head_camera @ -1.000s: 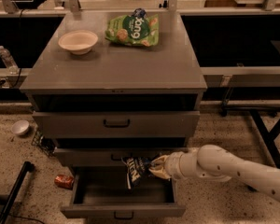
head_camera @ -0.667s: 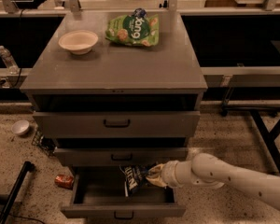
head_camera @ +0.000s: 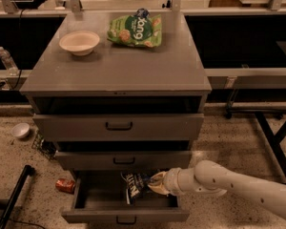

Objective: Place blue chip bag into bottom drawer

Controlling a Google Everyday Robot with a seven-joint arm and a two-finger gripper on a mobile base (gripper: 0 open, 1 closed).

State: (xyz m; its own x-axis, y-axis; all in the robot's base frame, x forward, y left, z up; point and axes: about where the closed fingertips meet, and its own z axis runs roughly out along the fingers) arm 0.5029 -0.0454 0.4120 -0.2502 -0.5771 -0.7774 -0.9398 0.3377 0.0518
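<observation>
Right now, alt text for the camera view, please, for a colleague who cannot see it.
The gripper, reaching in from the right, holds the blue chip bag inside the open bottom drawer of a grey three-drawer cabinet. On the cabinet top sit a green snack bag and a pale bowl.

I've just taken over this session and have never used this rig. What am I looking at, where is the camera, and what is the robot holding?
There is one camera view. It looks down at the front of a grey three-drawer cabinet; where the camera is mounted is not shown. The pale tube coming in from the lower right is the robot's single arm. Its gripper is over the open bottom drawer, shut on the right edge of the blue chip bag, which is upright inside the drawer. On the cabinet top lie a pale bowl and a green snack bag.
</observation>
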